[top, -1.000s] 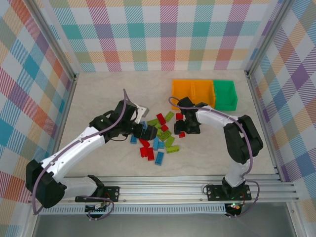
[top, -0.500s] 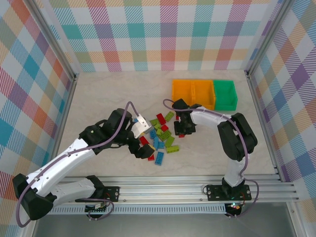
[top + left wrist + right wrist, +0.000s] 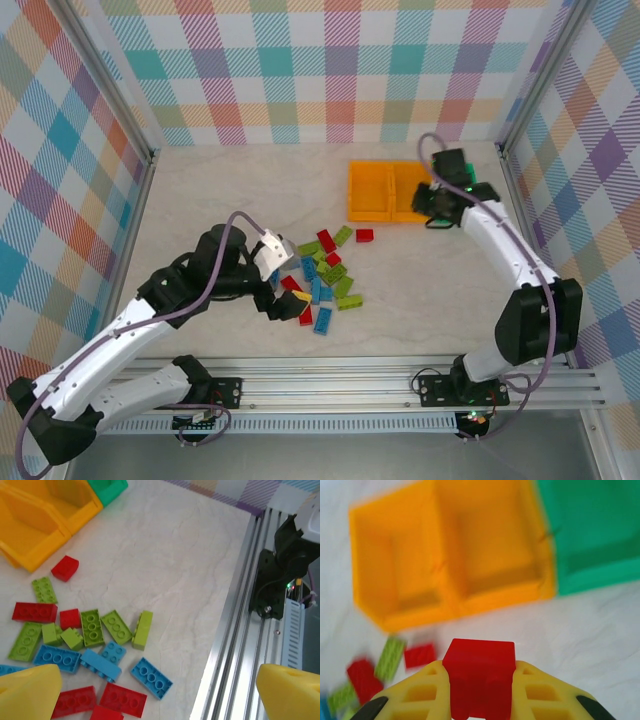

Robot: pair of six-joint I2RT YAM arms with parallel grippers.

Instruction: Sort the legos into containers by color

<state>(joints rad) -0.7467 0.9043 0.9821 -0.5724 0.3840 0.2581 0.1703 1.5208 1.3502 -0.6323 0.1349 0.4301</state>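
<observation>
Pinching a small red plastic brick with studs [image 3: 479, 660], squeezed tight between the two yellow fingers [image 3: 427, 692] of the right gripper [image 3: 480, 692]. Picked up from the heap of little blue, red and lime green plastic bricks [image 3: 325, 272] just a second ago, then carried off toward 1 o'clock. Now hanging in the air right by the near side of the row of small open boxes: two orange plastic bins [image 3: 445, 555] and one green plastic bin [image 3: 590, 530]. Seen from the right wrist, sitting at 6 o'clock of the orange pair, with the green one off at 2 o'clock. Not yet above any box, and not let go.

Means one red piece is close to being sorted, likely into an orange box. Leaves nearly the whole heap to do, plus one lone red brick [image 3: 364, 236] lying apart at 1 o'clock of the heap.

Over at 7 o'clock of the heap, hovering high: the left gripper [image 3: 283, 303], pulled back a little toward the near edge since a second ago. Fingers spread wide apart there, holding nothing. Looks ready to reach in for a brick of its own.
</observation>
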